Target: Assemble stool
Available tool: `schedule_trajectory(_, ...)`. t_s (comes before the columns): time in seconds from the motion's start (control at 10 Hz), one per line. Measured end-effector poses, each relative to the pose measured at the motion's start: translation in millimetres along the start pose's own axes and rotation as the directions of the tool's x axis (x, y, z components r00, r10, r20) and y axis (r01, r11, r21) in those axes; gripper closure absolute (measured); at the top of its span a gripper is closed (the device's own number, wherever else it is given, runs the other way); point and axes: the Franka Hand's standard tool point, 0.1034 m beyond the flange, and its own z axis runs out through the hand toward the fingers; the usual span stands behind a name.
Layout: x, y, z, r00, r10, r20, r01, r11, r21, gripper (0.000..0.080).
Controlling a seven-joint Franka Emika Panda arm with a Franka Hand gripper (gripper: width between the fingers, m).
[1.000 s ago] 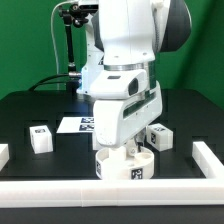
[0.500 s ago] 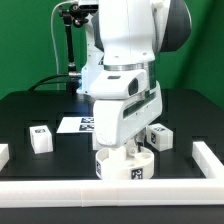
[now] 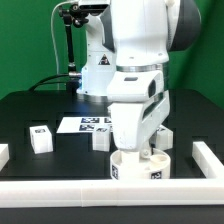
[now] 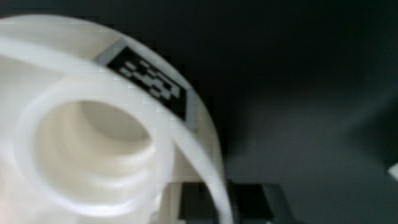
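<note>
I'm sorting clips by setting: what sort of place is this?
Probably a robotics lab bench: black table edged by a white rail, a marker board, and a tagged stool seat at the arm's end effector.

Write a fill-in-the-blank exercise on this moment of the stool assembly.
The hand grips the round white plastic disc seat by its ____. The small white plastic block leg at the exterior view's far left stands ____ from the seat. The table top is coloured ____.
Answers: rim; apart; black.
</note>
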Motion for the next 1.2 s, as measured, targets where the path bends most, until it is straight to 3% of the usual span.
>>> schedule_trajectory(0.4,35.0,0.4,3.0,1.000,-0.012,-0.024,0.011,1.000,-0.009,0.0768)
schedule_trajectory(0.8,49.3,-2.2,4.0,1.000,0.011,-0.029,-0.011,1.000,-0.012,0.0768)
schedule_trajectory(0.9,48.4,-1.7,4.1,1.000,0.012,-0.029,-0.013,1.000,-0.012,0.0695)
schedule_trajectory(1.0,48.2,-1.7,4.1,1.000,0.012,-0.029,-0.013,1.000,-0.012,0.0695)
schedule_trajectory(1.2,47.1,-0.9,4.0,0.999,0.015,-0.029,-0.015,1.000,-0.012,0.0377)
